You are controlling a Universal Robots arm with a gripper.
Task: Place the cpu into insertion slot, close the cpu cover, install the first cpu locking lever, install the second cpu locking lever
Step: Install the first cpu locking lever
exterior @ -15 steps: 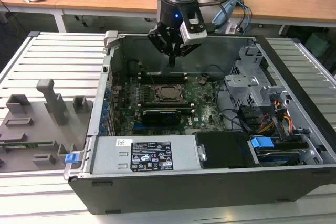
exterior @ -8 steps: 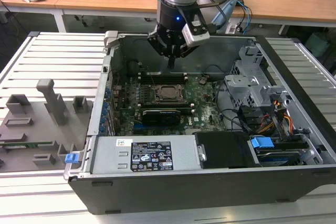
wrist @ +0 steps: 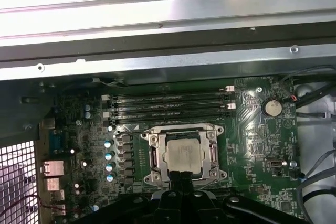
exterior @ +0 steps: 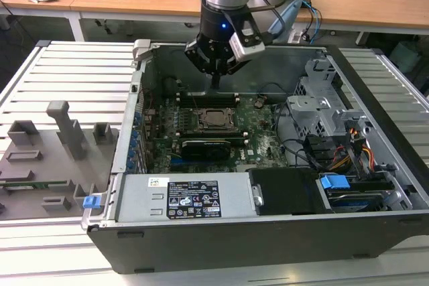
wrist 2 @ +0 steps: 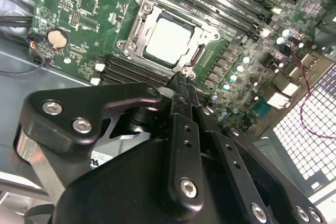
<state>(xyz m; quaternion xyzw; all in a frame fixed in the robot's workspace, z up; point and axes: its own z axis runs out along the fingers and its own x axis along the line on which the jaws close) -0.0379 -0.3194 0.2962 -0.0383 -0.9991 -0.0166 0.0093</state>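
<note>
The open computer case (exterior: pixel 268 239) lies before you, green motherboard (exterior: pixel 261 132) exposed; your gripper (exterior: pixel 216 80) hangs just above it, fingers pressed together with nothing between them. Near its tips the cpu cover (wrist: pixel 212 153) lies flat over the insertion slot (exterior: pixel 201 118), the cpu (wrist 2: pixel 169 40) seated inside, silvery top showing through the window.

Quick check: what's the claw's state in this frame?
Claw: closed, nothing seen held, tips just beside the cpu.
</note>
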